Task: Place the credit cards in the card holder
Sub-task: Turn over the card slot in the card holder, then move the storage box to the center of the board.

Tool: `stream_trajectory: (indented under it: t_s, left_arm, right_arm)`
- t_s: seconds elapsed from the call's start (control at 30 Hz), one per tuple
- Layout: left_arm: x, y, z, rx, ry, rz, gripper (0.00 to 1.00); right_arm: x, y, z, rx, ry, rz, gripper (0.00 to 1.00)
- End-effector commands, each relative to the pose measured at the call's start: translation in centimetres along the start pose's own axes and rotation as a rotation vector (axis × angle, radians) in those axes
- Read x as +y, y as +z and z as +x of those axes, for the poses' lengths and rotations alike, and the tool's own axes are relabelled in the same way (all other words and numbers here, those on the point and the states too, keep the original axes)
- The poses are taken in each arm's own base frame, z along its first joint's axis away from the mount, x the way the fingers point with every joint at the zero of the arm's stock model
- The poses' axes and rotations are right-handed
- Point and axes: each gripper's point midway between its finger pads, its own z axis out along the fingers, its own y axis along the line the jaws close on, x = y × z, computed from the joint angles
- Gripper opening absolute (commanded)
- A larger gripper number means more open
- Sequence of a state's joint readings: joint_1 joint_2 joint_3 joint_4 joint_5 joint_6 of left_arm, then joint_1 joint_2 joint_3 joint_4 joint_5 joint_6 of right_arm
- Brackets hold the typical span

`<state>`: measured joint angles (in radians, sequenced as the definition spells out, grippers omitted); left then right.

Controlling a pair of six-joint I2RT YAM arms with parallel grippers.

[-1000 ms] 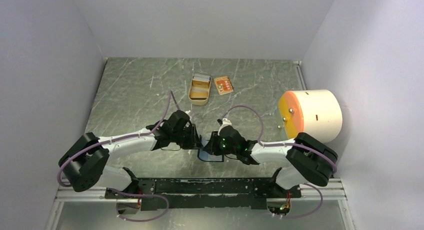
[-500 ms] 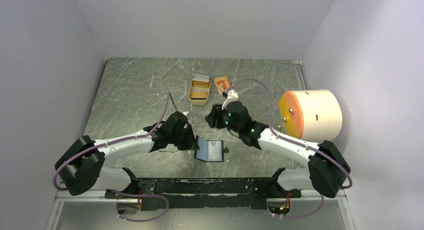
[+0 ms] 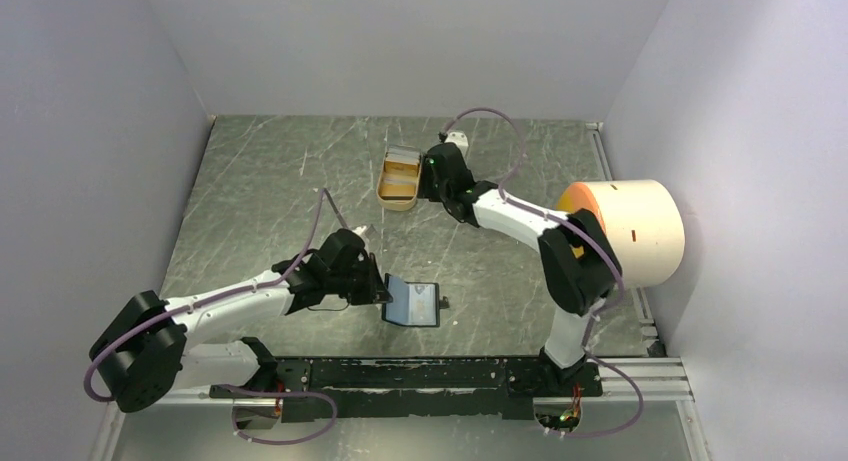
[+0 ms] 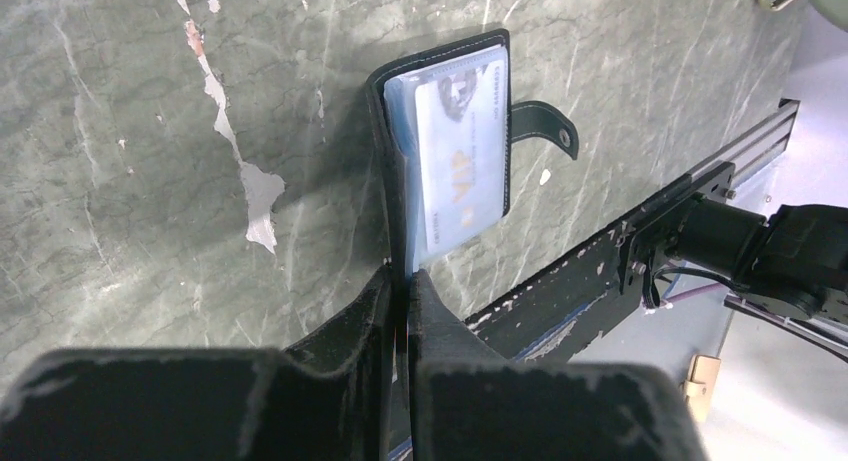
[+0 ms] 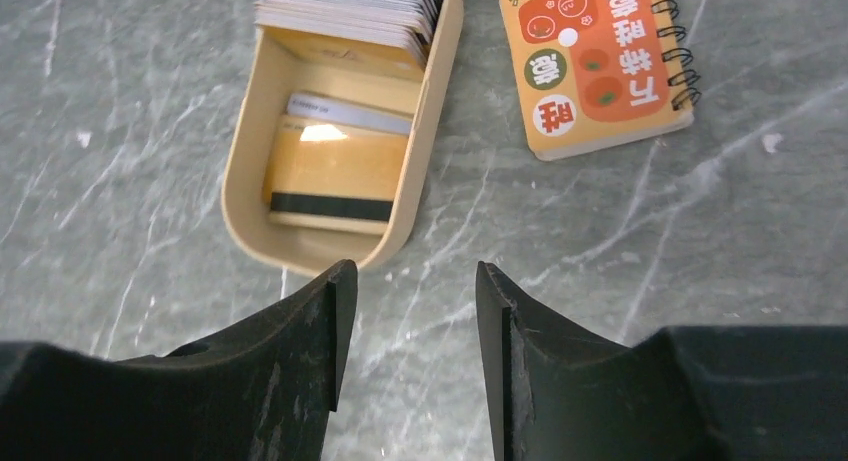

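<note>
Status: we read this as one card in and the reach for the second.

Left fingers (image 4: pixel 350 326) are clenched on the edge of the holder's (image 4: pixel 395 171) cover. They pin it open on the worktop (image 3: pixel 260 201) near our bases, blue lining up, snap tab out to the side. The pale card (image 4: pixel 455 161) sits in the sleeve.

Right fingers (image 5: pixel 300 361) are released with nothing between them. They hover over the near end of the tin (image 5: pixel 245 181) at the far side, well apart from the holder.

The tan card (image 5: pixel 335 166) lies flat in that end of the tin, black stripe at the edge nearest the fingers. A pale one peeks out from under its far edge, and a card stack fills the other end. The orange notebook (image 5: pixel 590 61) just beside the tin isn't ours.

Next: drop between the tin walls and catch the tan card's edge. It's thin and flat on the tin floor, so it probably needs a tilt or a drag against the wall.

Risks: lifting both cards, or shoving the tin.
</note>
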<state>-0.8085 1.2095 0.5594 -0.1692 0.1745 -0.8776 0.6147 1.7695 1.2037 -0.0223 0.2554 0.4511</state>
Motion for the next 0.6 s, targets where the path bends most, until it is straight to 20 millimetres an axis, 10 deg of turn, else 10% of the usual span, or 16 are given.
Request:
stream_trajectory:
  t_s: [0.0,0.23,0.57]
  left_arm:
    - [0.0,-0.7,-0.4,-0.029,-0.011,0.003,0.09]
    - [0.1,-1.1,-0.2,-0.022,-0.014,-0.004,0.09]
    - [-0.4,-2.1,-0.1,-0.031,-0.032,0.021,0.09]
  right_arm:
    - [0.4,3.0,0.4,0.021,0.091,0.044,0.5]
    - [0.7,7.7,2.2,0.089,0.087,0.101,0.46]
    - [-0.4,9.4,3.8,0.116,0.084,0.195,0.34]
